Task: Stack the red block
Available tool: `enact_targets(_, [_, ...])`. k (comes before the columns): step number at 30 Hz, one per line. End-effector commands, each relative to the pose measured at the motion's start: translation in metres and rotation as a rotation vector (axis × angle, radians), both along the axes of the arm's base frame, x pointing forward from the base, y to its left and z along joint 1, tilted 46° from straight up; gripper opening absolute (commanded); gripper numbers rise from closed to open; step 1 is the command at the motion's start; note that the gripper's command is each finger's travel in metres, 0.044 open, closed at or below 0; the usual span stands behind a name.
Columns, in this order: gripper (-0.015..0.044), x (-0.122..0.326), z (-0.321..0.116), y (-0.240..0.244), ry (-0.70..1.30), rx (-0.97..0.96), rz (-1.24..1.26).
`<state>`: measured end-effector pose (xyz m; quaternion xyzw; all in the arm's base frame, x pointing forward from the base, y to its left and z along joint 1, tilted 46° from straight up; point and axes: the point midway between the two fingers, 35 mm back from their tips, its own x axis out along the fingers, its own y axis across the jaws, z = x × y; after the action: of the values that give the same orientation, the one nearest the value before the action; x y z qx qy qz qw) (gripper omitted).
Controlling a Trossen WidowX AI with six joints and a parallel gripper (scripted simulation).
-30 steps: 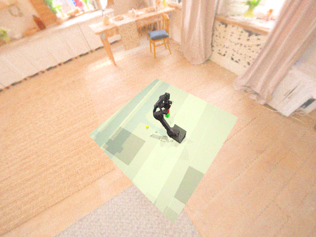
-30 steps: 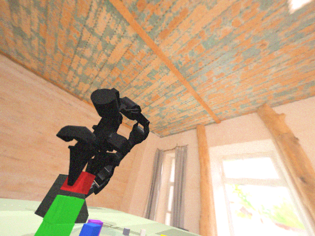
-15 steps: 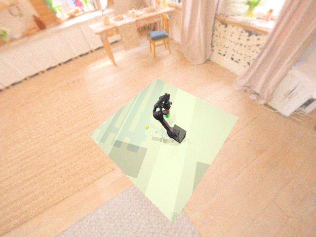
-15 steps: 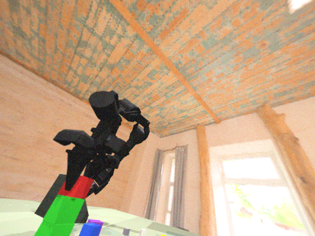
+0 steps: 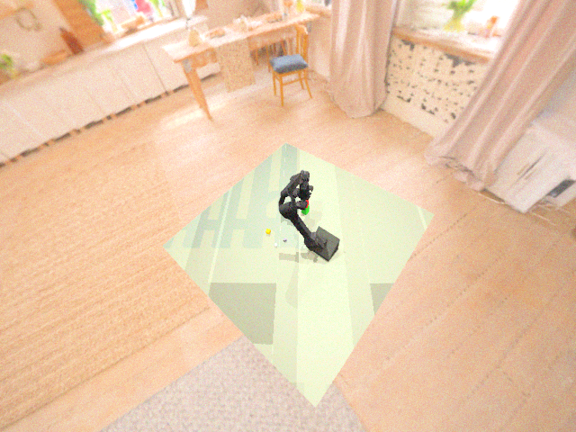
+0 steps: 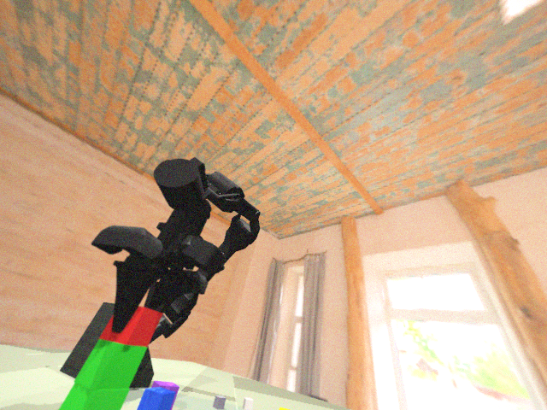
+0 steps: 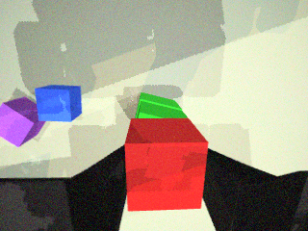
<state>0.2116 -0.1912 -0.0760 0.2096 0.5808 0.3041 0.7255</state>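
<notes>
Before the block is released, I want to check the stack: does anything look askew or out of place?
Nothing stands out. The red block sits squarely on the green tower, which stands upright, with the end effector shut on it.
</notes>
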Motion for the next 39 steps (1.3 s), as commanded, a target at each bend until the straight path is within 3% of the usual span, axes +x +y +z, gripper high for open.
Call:
enact_targets(1, [0.0000, 0.0002, -0.0005, 0.0016, 0.001, 0.006, -0.006])
enact_targets(9, [0.0000, -0.0006, 0.0038, -0.0034, 0.001, 0.006, -0.006])
enact_targets(26, [0.0440, -0.0006, 0.0007, 0.0005, 0.003, 0.005, -0.001])
enact_targets(39, [0.0440, -0.0006, 0.0007, 0.0005, 0.003, 0.005, -0.001])
